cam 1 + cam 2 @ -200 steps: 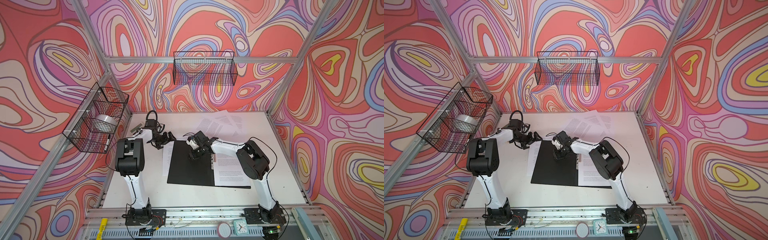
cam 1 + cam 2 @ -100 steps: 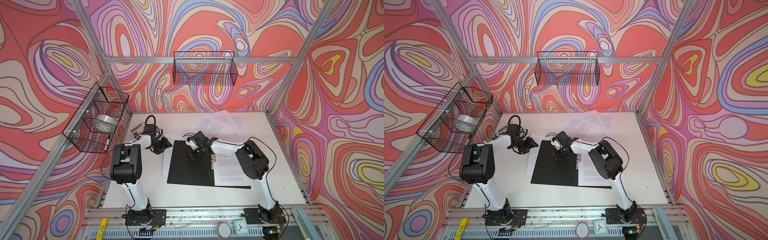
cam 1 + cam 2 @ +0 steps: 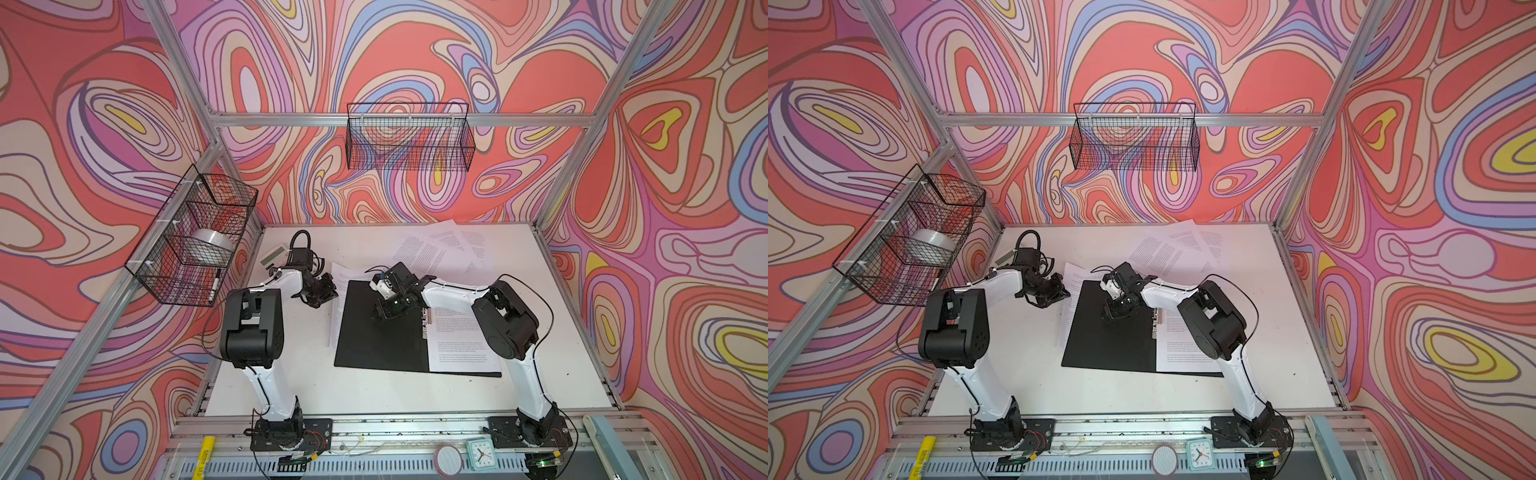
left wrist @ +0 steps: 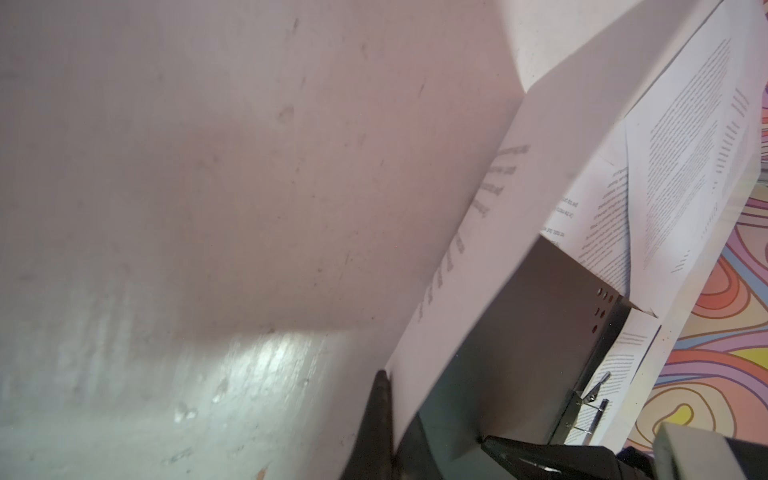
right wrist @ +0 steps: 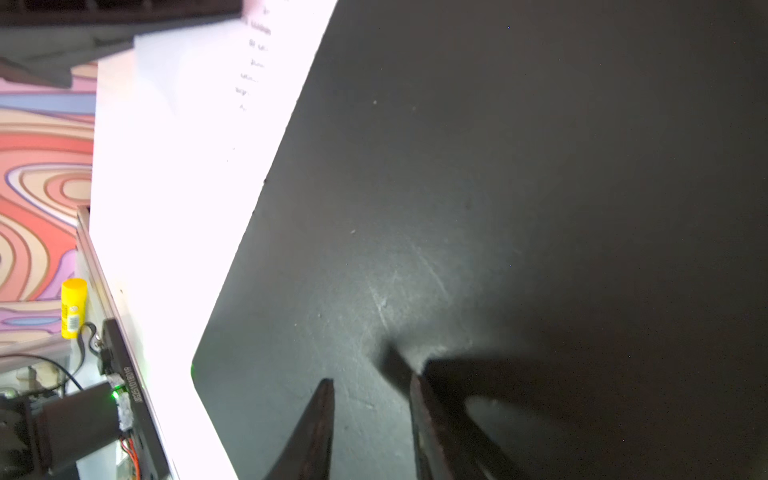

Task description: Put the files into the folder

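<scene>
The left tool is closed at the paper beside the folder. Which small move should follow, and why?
Probably draw the printed sheet slightly sideways, out from under the folder. The left tool looks shut on its free edge, while the rest lies beneath the folder's black cover. The right tool stands open above that cover, holding nothing.

Folder (image 3: 380, 332): you see it lying open.
Loose files (image 3: 436, 249): behind the folder.
One sheet (image 3: 461, 345): on the folder's right half.
Another sheet (image 3: 351, 274): under its left edge.
Calculator (image 3: 274, 255): behind-left of the folder.
</scene>
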`<action>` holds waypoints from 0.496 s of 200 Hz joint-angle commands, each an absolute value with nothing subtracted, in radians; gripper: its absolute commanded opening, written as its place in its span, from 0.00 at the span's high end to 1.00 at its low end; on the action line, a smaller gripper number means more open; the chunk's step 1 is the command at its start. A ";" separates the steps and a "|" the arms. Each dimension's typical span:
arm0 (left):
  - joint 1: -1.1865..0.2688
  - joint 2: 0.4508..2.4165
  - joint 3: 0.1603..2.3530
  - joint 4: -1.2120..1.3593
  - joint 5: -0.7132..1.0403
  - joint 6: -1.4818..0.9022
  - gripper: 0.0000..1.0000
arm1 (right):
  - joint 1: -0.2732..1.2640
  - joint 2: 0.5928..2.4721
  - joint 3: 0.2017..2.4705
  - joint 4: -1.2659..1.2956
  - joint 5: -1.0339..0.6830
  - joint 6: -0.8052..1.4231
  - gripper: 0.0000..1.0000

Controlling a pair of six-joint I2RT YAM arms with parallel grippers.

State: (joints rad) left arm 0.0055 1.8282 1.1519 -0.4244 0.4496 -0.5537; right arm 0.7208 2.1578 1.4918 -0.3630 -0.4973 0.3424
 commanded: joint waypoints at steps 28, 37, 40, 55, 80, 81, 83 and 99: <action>0.005 1.572 1.172 -0.612 0.204 -0.512 1.00 | 0.724 2.103 1.449 -0.379 -0.397 0.317 0.38; 0.005 1.530 1.184 -0.660 0.159 -0.501 1.00 | 0.724 2.094 1.441 -0.364 -0.397 0.319 0.35; 0.005 1.515 1.187 -0.669 0.146 -0.497 1.00 | 0.724 2.090 1.438 -0.360 -0.399 0.322 0.35; 0.005 1.438 1.198 -0.726 0.082 -0.478 1.00 | 0.724 2.068 1.417 -0.321 -0.415 0.333 0.32; 0.003 1.319 1.238 -0.837 0.025 -0.436 1.00 | 0.723 2.005 1.374 -0.271 -0.382 0.346 0.26; 0.003 1.315 1.239 -0.840 0.025 -0.435 1.00 | 0.723 2.002 1.372 -0.269 -0.380 0.346 0.26; 0.003 1.305 1.242 -0.846 0.027 -0.430 1.00 | 0.723 1.996 1.368 -0.265 -0.373 0.347 0.25; -0.006 1.237 1.260 -0.880 0.058 -0.406 1.00 | 0.714 1.934 1.330 -0.238 -0.334 0.348 0.20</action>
